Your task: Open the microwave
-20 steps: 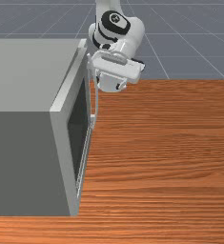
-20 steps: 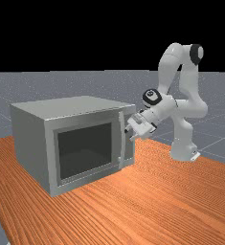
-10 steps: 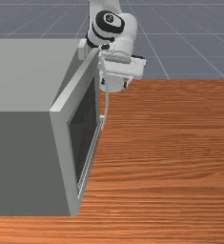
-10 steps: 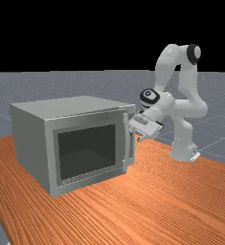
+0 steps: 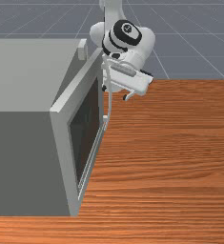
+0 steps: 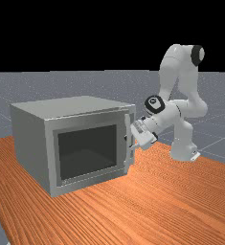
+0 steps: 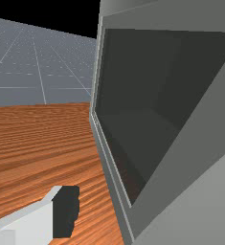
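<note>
Door (image 5: 85,138) of the microwave (image 5: 18,76), at the front view's left, has been swung farther ajar, so opening is only begun, while the handle (image 5: 109,102) is straddled by the open gripper (image 5: 115,93).

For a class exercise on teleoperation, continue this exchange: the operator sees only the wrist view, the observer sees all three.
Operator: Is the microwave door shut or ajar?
Observer: Ajar: in the front view, the free edge of the door stands out from the microwave's body.
Operator: Where is the handle?
Observer: The handle is on the door's outer face, near that free edge.
Operator: And how does the gripper stand?
Observer: In the front view, the gripper is open, its two fingertips apart.
</note>
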